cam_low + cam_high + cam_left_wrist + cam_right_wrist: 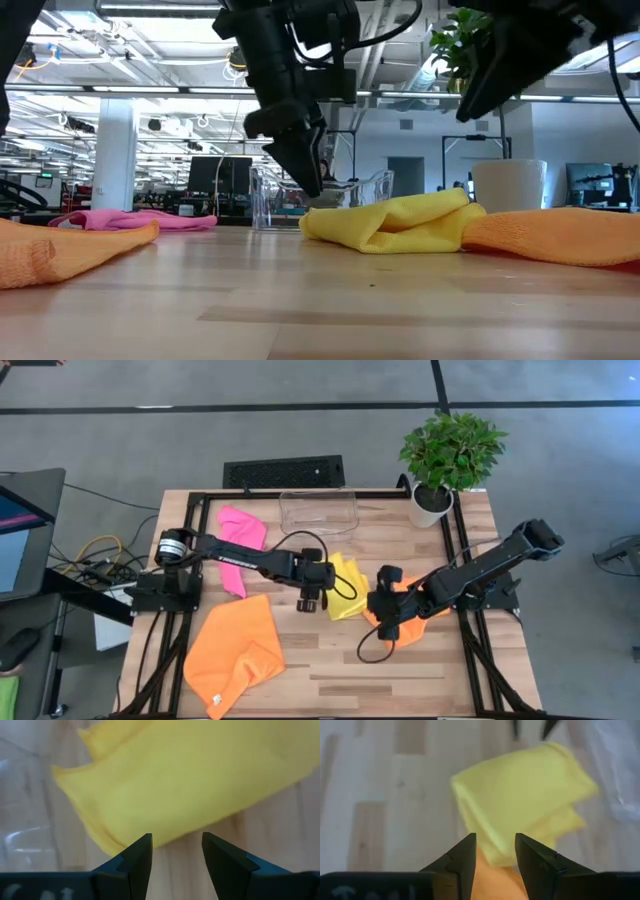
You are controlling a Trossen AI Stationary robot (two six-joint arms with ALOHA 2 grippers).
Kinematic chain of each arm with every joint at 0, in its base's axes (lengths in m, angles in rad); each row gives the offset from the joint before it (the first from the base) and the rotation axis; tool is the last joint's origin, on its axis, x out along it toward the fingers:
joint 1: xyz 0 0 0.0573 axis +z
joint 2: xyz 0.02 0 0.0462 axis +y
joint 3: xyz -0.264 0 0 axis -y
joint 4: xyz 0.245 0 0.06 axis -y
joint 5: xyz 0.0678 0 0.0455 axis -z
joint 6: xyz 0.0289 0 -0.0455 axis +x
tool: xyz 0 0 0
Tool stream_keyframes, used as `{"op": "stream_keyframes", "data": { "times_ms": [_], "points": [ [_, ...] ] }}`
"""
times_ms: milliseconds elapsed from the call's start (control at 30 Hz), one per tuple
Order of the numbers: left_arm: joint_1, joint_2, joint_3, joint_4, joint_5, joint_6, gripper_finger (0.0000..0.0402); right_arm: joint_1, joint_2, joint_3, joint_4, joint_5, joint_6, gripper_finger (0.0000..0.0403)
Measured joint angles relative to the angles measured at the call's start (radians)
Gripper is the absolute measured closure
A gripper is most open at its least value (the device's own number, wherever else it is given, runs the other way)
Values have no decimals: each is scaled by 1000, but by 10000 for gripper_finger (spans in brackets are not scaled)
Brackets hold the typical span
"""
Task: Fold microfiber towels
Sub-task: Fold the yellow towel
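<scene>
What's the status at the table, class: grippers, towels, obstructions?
Left gripper open beside yellow towel. Right gripper open, empty, above orange towel. Nothing obstructing.

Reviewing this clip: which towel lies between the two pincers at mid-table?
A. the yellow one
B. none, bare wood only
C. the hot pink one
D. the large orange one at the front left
A: the yellow towel lies bunched between the left pincer and the right pincer, both open and empty.

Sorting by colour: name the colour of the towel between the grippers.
Yellow towel; left wrist view shows it best.
</scene>
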Motion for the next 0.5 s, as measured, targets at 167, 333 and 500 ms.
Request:
{"op": "stream_keyframes", "data": {
  "times_ms": [167, 333, 500],
  "points": [
    [-17, 0, 0, -33, 20, -23, 235, 0, 0, -85, 199, -30, -197, 243],
    [-34, 0, 0, -32, 18, -36, 235, -8, 0, -163, 308, -41, -291, 243],
    [-52, 0, 0, -23, 19, -20, 235, -31, 1, -220, 378, -41, -293, 243]
  ]
}}
